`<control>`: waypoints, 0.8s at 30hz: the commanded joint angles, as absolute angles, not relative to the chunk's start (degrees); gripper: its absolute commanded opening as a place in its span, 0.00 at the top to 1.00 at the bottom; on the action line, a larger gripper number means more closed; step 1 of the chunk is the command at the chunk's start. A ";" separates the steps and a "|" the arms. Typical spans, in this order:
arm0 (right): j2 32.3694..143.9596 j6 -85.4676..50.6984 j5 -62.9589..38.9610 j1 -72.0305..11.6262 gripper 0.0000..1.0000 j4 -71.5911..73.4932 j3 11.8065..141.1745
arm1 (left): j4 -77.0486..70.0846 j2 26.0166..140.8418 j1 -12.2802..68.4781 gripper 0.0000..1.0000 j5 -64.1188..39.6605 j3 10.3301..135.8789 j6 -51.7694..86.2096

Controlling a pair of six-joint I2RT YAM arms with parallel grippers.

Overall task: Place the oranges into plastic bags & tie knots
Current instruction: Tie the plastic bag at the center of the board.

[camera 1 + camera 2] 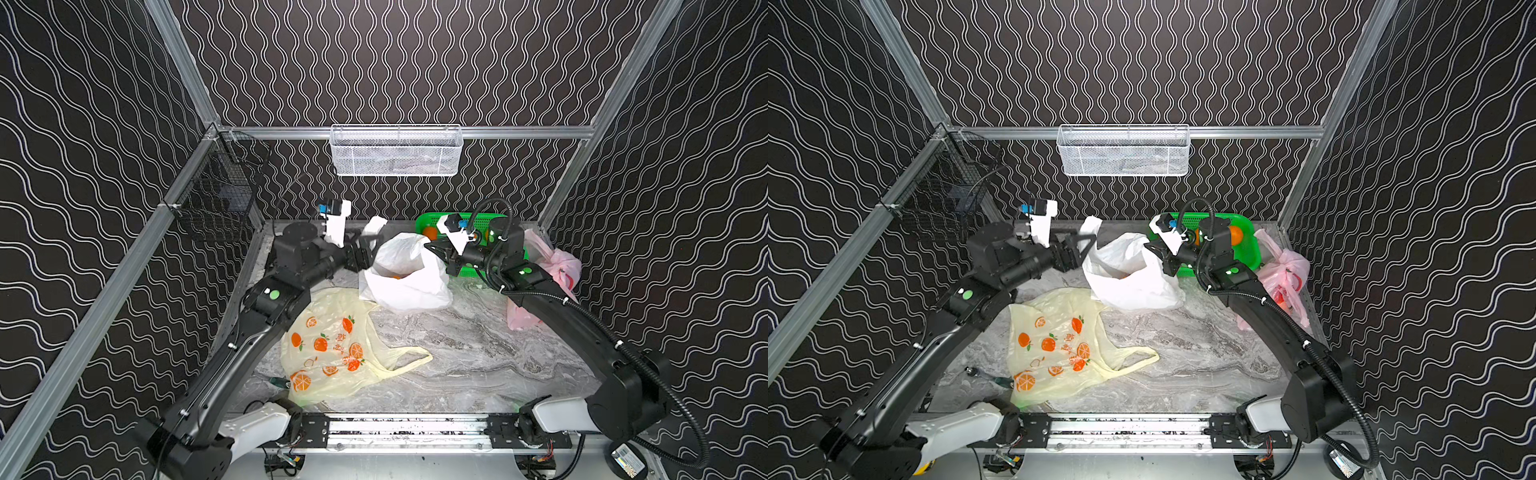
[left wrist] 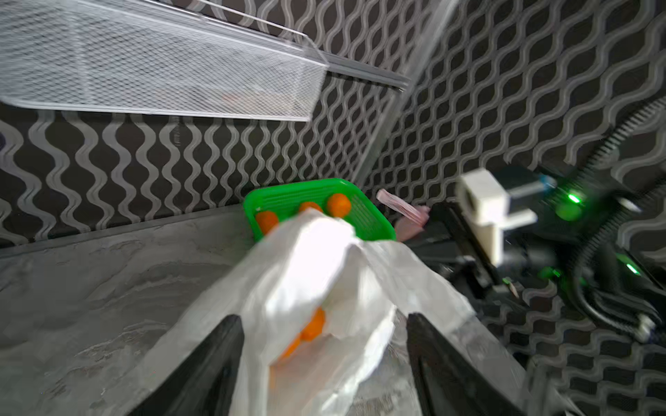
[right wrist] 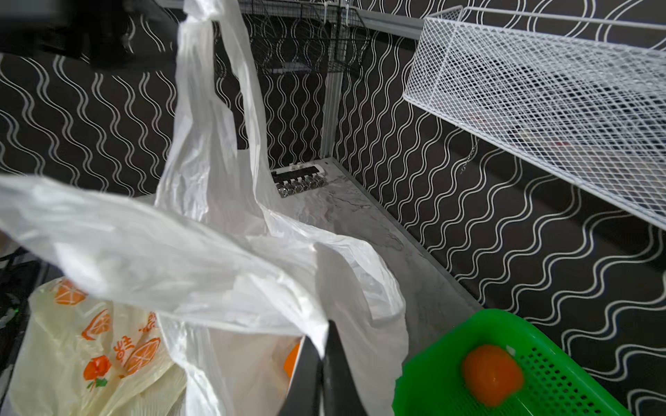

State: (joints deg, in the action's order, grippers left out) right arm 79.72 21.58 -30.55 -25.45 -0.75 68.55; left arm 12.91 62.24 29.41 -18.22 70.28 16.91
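standing at the back of the worktop (image 1: 478,353), the white bag (image 1: 409,278) leaves open marble in front; its oranges (image 2: 313,326) are mostly hidden by film; right fingers (image 3: 338,378) pinched closed on its rim; left fingers (image 2: 209,367) spread wide, film loose between them; both arms reach inward

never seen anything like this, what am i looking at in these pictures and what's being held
These are two black robot arms with two-fingered grippers, over a grey marbled table. Two pictures look down from overhead; the other two come from cameras on each wrist. On the table lie a pale yellow plastic bag with orange prints, a pink plastic bag and a green perforated plastic basket with small round oranges. The right gripper is shut on the white plastic bag, which has more oranges inside. The left gripper stands open around that bag.
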 commanded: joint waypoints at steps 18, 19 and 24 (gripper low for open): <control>71.60 22.04 -28.32 -28.30 1.00 -4.92 61.47 | 5.05 65.70 39.50 0.33 -20.55 64.59 0.26; 71.46 22.07 -28.60 -28.30 1.00 -5.08 61.31 | 4.82 66.05 39.54 0.34 -20.34 64.55 0.11; 71.28 22.14 -29.17 -28.56 1.00 -6.17 61.10 | 4.49 67.06 39.53 0.43 -21.07 64.81 0.55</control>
